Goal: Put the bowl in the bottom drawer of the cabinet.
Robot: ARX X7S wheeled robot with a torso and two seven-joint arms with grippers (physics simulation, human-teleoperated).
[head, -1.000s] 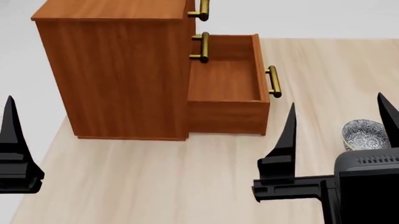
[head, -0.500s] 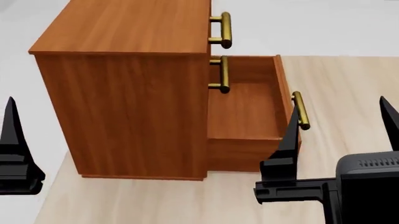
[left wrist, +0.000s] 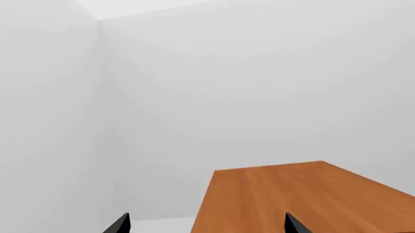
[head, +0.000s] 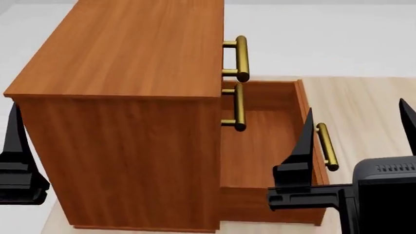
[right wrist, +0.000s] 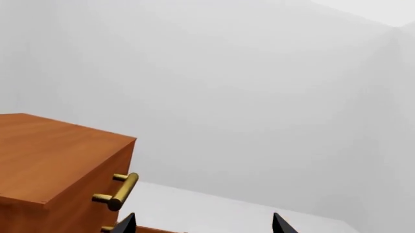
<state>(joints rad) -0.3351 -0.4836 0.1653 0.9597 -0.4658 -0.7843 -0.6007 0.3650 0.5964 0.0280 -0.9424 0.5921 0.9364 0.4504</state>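
Both hands (head: pixel 354 124) spread wide, empty

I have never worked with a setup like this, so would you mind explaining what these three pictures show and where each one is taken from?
These are simulator renders from a wheeled robot with two arms, each ending in a two-fingered gripper. One picture comes from a camera on its head, looking down and forward. It shows the cabinet, a tall reddish-brown wood box with brass bar handles, and the bottom drawer pulled out, with nothing visible inside. The black shapes are the left gripper at the left edge and the right gripper at lower right, its pointed fingers spread apart with nothing between them.

The other two pictures come from cameras near each gripper. They mostly see white walls, plus part of the cabinet's top; the right one also catches a brass handle. The bowl to be stored appears in none of these pictures.
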